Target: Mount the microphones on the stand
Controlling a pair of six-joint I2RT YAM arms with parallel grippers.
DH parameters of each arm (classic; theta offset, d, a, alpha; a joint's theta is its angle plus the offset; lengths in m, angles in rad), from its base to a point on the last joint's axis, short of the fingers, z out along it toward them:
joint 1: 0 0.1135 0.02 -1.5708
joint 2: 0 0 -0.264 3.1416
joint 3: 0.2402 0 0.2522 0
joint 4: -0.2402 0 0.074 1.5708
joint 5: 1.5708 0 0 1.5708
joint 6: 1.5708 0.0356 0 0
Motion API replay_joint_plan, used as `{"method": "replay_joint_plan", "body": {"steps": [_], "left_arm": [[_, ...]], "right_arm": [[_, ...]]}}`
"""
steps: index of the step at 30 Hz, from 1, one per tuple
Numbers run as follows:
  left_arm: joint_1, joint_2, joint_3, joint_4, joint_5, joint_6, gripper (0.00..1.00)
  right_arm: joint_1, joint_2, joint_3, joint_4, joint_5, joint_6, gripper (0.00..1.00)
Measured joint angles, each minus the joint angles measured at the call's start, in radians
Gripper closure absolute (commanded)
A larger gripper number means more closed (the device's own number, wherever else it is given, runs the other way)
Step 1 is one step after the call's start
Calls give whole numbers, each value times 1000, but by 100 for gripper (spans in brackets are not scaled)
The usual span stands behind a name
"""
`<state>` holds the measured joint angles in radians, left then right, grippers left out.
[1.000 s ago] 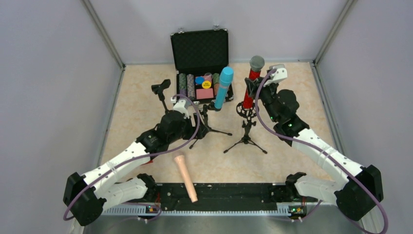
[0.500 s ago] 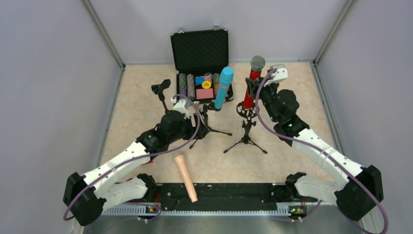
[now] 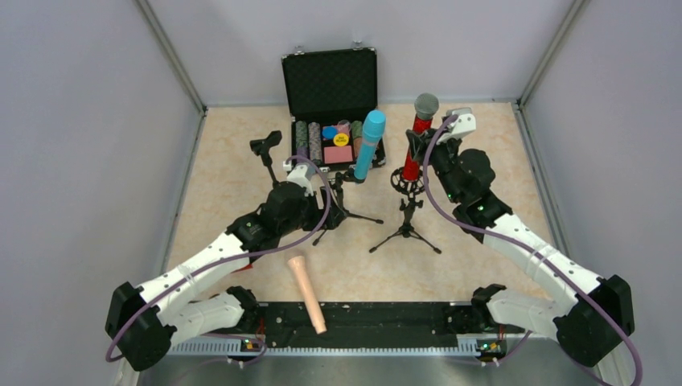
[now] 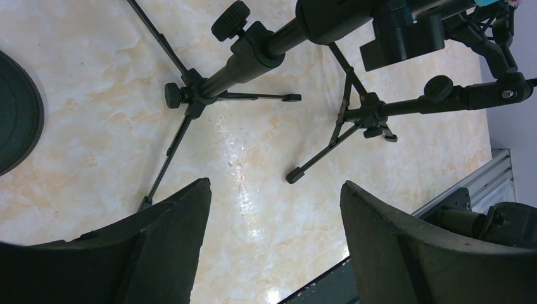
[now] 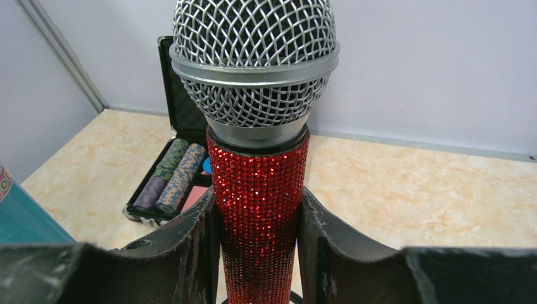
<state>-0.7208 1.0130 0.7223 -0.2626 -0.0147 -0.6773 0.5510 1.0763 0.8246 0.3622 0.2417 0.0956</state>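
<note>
Nothing measurable has shifted since the earlier frames; both arms and all three microphones hold the same positions.

My right end effector is clamped on the red microphone, one finger on each side of the glitter barrel just below the silver mesh head. In the top view this microphone stands upright right of centre, its lower end at the ring mount of the right stand.

My left end effector has its fingers apart with nothing between them. It hangs over the counter close to the tripod legs of the middle stand.

The blue microphone sits tilted in the middle stand, at centre frame. The peach microphone lies flat at lower centre, its narrow end over the black rail. An unloaded stand stands left of centre. An open case of chips sits at upper centre.
</note>
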Motion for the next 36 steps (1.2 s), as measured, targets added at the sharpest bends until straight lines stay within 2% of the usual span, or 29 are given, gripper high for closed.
{"method": "replay_joint_plan", "body": {"steps": [12,22,36], "left_arm": [[0,0,0,0,0,-5,21],[0,0,0,0,0,-5,21],[0,13,0,20,0,-5,21]], "right_arm": [[0,0,-11,0,-7,-18,100],[-4,-8,-117,200,-123,-52,100],[-4,-10,-156,266,-185,-75,100]]}}
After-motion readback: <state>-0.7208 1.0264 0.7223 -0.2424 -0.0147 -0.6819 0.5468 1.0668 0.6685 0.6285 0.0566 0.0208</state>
